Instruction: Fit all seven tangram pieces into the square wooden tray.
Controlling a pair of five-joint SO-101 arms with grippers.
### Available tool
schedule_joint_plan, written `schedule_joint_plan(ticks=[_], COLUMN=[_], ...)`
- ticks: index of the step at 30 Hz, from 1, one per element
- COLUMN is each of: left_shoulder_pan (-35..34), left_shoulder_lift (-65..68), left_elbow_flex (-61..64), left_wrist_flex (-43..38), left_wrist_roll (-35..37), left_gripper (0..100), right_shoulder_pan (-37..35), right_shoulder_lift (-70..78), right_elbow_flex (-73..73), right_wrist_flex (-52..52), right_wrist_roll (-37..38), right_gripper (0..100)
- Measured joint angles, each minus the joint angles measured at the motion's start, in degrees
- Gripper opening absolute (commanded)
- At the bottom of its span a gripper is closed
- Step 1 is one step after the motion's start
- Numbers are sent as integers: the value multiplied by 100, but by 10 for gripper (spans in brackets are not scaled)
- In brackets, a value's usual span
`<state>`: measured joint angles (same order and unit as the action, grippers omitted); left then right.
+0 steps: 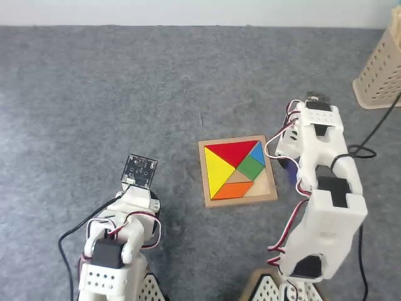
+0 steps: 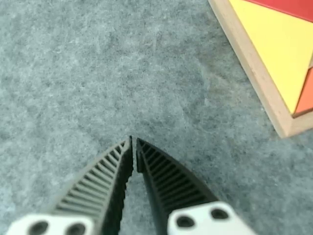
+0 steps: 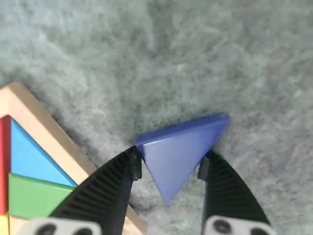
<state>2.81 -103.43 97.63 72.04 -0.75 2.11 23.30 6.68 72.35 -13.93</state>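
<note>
1. In the high view the tray (image 1: 240, 200) lies at the middle of the carpet (image 1: 94, 94).
2. Six pieces sit inside it:
   - The red triangle (image 1: 235, 152) is at 12 o'clock.
   - The light blue triangle (image 1: 257, 152) is at 2 o'clock.
   - The green square (image 1: 251, 167) is just toward 3 o'clock from the centre.
   - The brown triangle (image 1: 238, 178) is just toward 6 o'clock from the centre.
   - The orange piece (image 1: 232, 189) is at 7 o'clock.
   - The yellow triangle (image 1: 217, 172) is at 9 o'clock.
3. The tray's corner at 5 o'clock shows bare wood.
4. The right arm (image 1: 319, 188) stands at 3 o'clock from the tray.
5. The right gripper (image 3: 169, 165) grasps the dark blue triangle (image 3: 178, 147), with one finger against each side.
6. That triangle is over the carpet, just outside the tray's 3 o'clock rim and apart from it. I cannot tell whether it touches the carpet.
7. The left arm (image 1: 119, 244) stands at 8 o'clock from the tray.
8. The left gripper (image 2: 133, 142) is clenched on nothing, its tips almost meeting. It is over bare carpet, near the tray's 9 o'clock rim but apart from it.
9. A pale basket (image 1: 379, 69) stands at 2 o'clock from the tray, well apart from it.
</note>
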Motion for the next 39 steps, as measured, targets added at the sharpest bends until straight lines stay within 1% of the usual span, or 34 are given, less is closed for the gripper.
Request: schedule_joint_plan(ticks=[4,7,11,13,14,15,17,21,23,25,27,31,34,39], left_shoulder_pan=[0,0,0,0,0,0,0,0,0,0,0,0,0,0], left_shoulder_lift=[0,0,0,0,0,0,0,0,0,0,0,0,0,0], left_elbow_flex=[0,0,0,0,0,0,0,0,0,0,0,0,0,0], left_wrist_flex=[0,0,0,0,0,0,0,0,0,0,0,0,0,0], left_wrist_roll=[0,0,0,0,0,0,0,0,0,0,0,0,0,0], left_gripper=[12,12,12,12,12,12,12,12,12,12,12,12,12,12], right_shoulder_pan=[88,141,141,132,132,132,132,-35,-211,-343,-413,-378,-360,-88], right_shoulder_lift=[9,79,88,88,88,88,88,88,88,88,88,88,132,659], right_elbow_flex=[-70,-431,-993,-1196,-1257,-1319,-1363,-1363,-1363,-1363,-1363,-1363,-1363,-1371], right_wrist_flex=[26,299,949,1275,1389,1451,1468,1301,1213,1108,1002,976,949,721], right_wrist_roll=[624,1530,2892,3323,3332,3244,2716,1029,132,-712,-1336,-1793,-1899,-1925], right_gripper=[155,155,155,156,158,159,159,162,195,255,296,277,254,255])
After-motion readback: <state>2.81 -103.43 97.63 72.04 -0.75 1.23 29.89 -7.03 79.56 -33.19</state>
